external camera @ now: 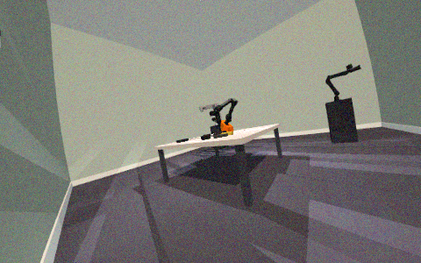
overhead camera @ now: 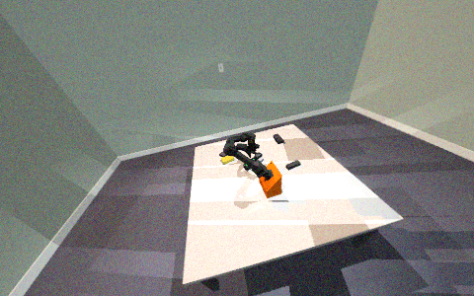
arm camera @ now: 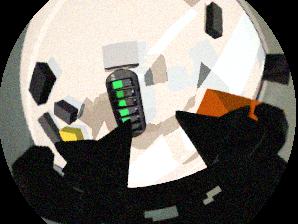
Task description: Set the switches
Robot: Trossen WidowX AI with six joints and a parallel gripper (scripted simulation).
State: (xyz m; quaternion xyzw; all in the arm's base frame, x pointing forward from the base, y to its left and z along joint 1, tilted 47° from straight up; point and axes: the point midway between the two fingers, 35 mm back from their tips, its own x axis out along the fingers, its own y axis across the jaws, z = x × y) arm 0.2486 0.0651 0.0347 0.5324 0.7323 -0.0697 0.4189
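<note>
Controller unit (arm camera: 140, 111) upright, switches up; gripper (overhead camera: 257, 151) (external camera: 214, 115) (arm camera: 153, 117) parted, empty. Label hidden; settings unverified; hand-clear left.

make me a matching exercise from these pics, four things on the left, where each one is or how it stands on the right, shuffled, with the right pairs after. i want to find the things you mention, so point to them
Things
1. controller unit (arm camera: 139, 95)
2. yellow block (overhead camera: 227, 160) (arm camera: 71, 134)
3. gripper (arm camera: 153, 117)
4. orange block (overhead camera: 274, 185) (external camera: 226, 127) (arm camera: 215, 101)

Place or state
A. fingers apart, nothing between them
B. at the foot of the arm in the top view
C. switches facing up, some green ends showing
D. left of the controller unit in the wrist view

Right pairs
1-C
2-D
3-A
4-B
</note>
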